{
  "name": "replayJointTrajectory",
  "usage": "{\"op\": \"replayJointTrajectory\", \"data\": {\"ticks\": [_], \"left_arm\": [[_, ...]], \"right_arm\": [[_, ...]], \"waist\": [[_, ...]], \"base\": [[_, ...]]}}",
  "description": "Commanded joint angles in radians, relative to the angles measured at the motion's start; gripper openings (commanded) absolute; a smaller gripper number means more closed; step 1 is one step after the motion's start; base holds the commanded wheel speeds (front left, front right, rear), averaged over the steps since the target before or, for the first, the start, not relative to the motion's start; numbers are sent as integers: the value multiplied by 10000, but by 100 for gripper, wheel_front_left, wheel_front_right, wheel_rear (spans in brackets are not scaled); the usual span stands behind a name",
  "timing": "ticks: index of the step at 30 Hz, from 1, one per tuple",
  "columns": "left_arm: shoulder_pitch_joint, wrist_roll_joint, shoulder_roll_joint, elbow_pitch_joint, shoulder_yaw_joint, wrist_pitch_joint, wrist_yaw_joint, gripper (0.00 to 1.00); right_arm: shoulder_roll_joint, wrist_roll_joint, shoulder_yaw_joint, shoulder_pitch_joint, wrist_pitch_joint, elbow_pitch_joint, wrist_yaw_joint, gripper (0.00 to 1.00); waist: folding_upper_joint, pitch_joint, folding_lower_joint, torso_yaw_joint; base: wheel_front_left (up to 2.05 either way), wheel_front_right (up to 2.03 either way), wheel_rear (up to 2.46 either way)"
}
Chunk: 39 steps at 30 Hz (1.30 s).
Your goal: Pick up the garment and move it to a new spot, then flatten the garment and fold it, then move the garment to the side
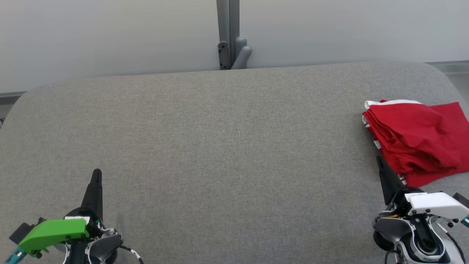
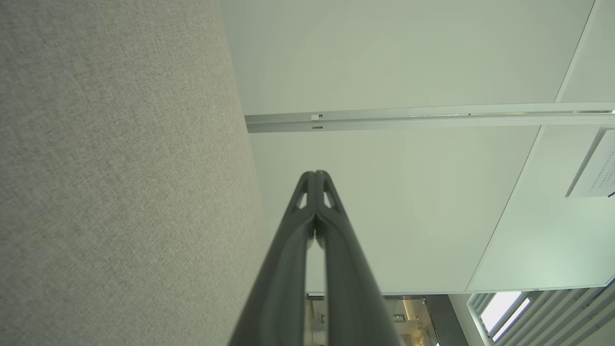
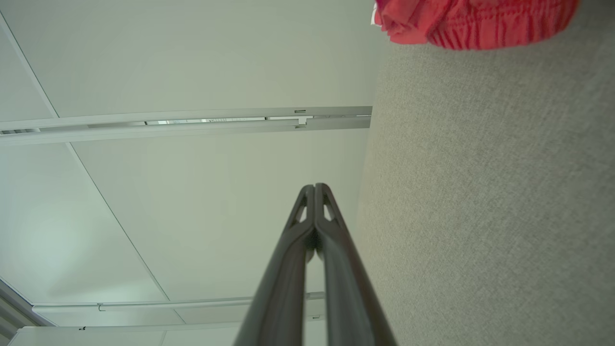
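Observation:
A red garment (image 1: 417,141) with white trim lies folded in a stack at the right edge of the grey fabric surface (image 1: 220,146). Its red edge shows at the top of the right wrist view (image 3: 475,21). My right gripper (image 1: 379,159) sits at the lower right, shut and empty, its tip just short of the garment's near edge. In the right wrist view its fingers (image 3: 314,187) press together. My left gripper (image 1: 97,172) rests at the lower left, shut with nothing in it, and its fingertips meet in the left wrist view (image 2: 314,174).
A grey post with a bracket (image 1: 229,36) stands behind the surface's far edge, in front of a pale wall. The surface has rounded far corners, and its right edge runs close to the garment. A broad stretch of bare fabric lies between the two grippers.

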Motion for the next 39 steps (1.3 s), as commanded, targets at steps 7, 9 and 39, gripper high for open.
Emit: {"op": "replayJointTrajectory", "data": {"ticks": [7,9,39], "left_arm": [[-106,-20,67,-21,18,3,-59,0],[-106,-20,67,-21,18,3,-59,0],[-106,-20,67,-20,18,2,-60,0]], "right_arm": [[-45,59,-11,103,24,-44,4,0],[-45,59,-11,103,24,-44,4,0],[-45,59,-10,103,23,-45,4,0]], "waist": [[0,0,0,0],[0,0,0,0],[0,0,0,0]], "base": [[0,0,0],[0,0,0],[0,0,0]]}}
